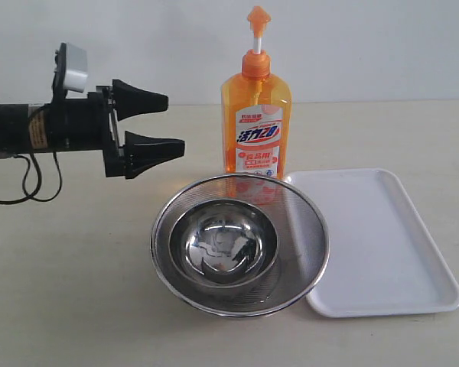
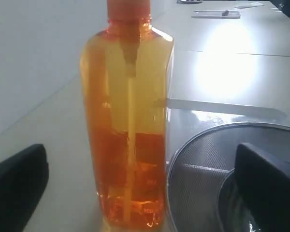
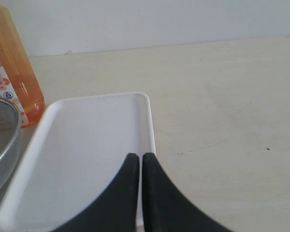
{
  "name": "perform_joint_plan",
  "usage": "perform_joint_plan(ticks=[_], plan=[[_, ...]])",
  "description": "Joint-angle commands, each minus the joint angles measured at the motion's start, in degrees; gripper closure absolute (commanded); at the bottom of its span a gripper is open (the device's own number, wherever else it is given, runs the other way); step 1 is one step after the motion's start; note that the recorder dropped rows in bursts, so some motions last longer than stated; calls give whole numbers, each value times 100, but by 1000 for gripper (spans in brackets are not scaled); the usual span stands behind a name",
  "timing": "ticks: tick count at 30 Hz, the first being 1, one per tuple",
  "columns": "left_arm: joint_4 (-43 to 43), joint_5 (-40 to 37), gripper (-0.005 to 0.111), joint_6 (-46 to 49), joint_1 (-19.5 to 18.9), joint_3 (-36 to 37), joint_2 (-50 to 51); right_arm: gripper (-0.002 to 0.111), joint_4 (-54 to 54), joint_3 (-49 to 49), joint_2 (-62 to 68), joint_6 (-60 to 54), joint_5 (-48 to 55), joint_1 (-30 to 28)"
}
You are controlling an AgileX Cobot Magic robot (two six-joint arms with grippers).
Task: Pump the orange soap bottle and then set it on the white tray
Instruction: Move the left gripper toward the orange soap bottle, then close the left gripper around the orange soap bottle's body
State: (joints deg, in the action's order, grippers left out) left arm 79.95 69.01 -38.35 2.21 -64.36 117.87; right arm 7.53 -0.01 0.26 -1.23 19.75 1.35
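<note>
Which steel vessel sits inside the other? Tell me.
The bowl: smaller, solid and polished, it sits inside the mesh strainer, which rings it.

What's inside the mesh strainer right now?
A steel bowl sits inside the mesh strainer; the bowl looks empty. The strainer's bottom beneath it is covered.

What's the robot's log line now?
tall orange plastic soap bottle: upright, beside round steel mesh strainer, not on flat white plastic tray | left gripper: open, facing bottle, apart | right gripper: shut, by tray
</note>
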Motion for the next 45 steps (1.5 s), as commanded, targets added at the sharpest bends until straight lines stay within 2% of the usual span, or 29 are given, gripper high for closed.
perform_joint_plan(ticks=[1,5,10,13,19,30,38,45], plan=[[214,95,10,-291,363,-651,318,108,-25,1,-26,-13,-61,-18],[261,95,10,-764,516,-1403,569,108,-25,1,-26,-13,-61,-18],[907,-40,10,-1511,580,-2241,857,108,-25,1,-26,-13,-61,-18],[1204,-29,10,-1882,603,-2620,1064,108,-26,1,-26,-2,-61,-18],[1194,-7,10,-2180,727,-3097,1387,108,-26,1,-26,-2,-61,-18],[1113,-30,10,-2376,1123,-3579,1828,108,-26,1,-26,-2,-61,-18],[562,-55,10,-2376,1271,-3589,1940,108,-26,1,-26,-2,-61,-18],[539,-197,10,-2376,1400,-3589,1940,108,-26,1,-26,-2,-61,-18]])
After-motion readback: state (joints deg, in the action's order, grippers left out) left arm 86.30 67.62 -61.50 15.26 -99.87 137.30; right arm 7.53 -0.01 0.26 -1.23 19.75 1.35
